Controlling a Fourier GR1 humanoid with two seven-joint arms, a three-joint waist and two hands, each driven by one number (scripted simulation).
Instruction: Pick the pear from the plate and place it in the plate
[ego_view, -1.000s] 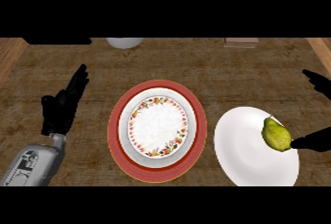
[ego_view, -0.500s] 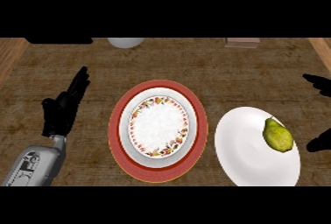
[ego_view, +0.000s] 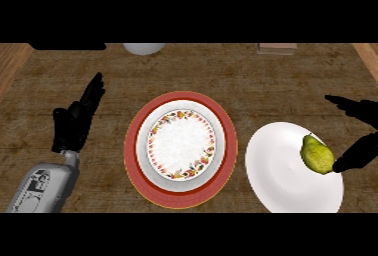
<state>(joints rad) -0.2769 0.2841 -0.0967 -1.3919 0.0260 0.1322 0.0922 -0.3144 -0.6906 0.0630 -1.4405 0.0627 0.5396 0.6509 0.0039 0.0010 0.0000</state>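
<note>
A green-yellow pear (ego_view: 317, 154) lies on the right part of a plain white plate (ego_view: 275, 170) at the lower right. My right hand (ego_view: 357, 154) comes in from the right edge, open, its thumb reaching to the pear's right side and its fingers (ego_view: 353, 105) spread above and apart from the fruit. In the middle sits a floral-rimmed plate (ego_view: 181, 146) stacked on a larger red plate (ego_view: 137, 150). At the left my left hand (ego_view: 77, 120) rests open with fingers pointing up, well away from both plates.
A white round object (ego_view: 144, 48) and a small brown box (ego_view: 277, 48) stand at the counter's far edge. Lighter wooden borders run along the left side (ego_view: 10, 65) and the right side (ego_view: 368, 55) of the dark counter.
The right hand's thumb drew back to the right from the pear, then returned to its right side. The pear, both plates and the left hand stayed put.
</note>
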